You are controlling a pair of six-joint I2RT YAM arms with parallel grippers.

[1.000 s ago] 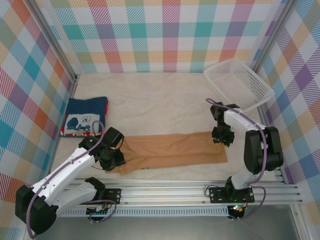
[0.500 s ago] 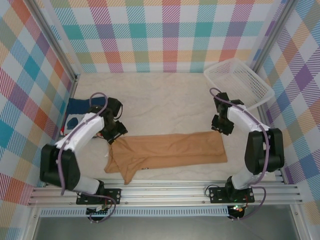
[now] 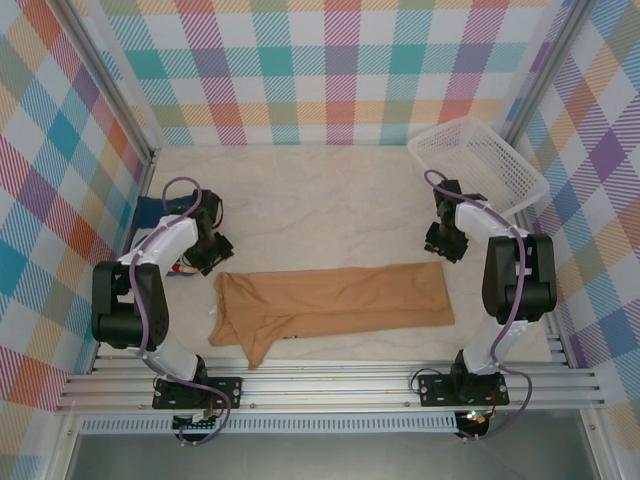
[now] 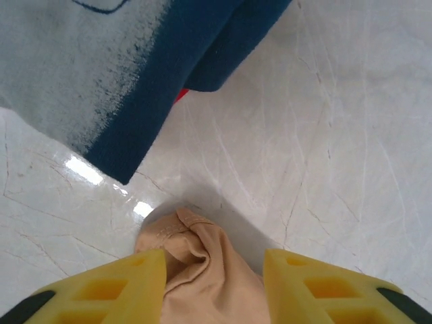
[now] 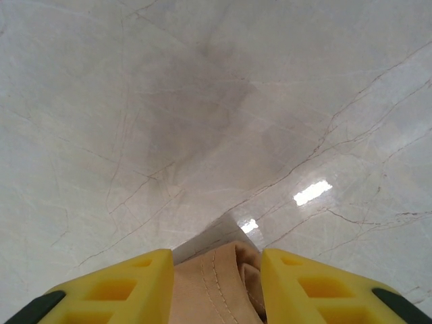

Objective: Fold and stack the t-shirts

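Checking the tan-orange t-shirt (image 3: 335, 303) first: where is it, which way does it run? – A

Flat on the table (image 3: 330, 205), near the middle, folded into a long strip. Long axis goes left to right, roughly parallel to the near edge. – B

Ends? – A

Right end square and neat. Left end wider and bunched, one flap pointing at the near edge. – B

Grippers, quick. – A

Left gripper (image 3: 208, 258) is at the strip's far-left corner. In its wrist view a crumpled wad of the tan-orange t-shirt (image 4: 202, 277) lies below the open yellow fingers (image 4: 115, 290). Right gripper (image 3: 444, 250) is at the far-right corner, open around a stitched hem of the same shirt (image 5: 212, 283) (grey shadow on the marble-look top just ahead of it). One end each. – B

Other shirt? – A

Navy t-shirt (image 3: 148, 212) is at the table's left edge, mostly behind the left arm from above. The left wrist view has its navy edge and white print (image 4: 169, 81) just beyond the fingers, apart from the tan cloth, with a red sliver under it. – B

Anything else? – A

White mesh basket (image 3: 470, 150) in the far-right corner, well apart from both shirts. – B
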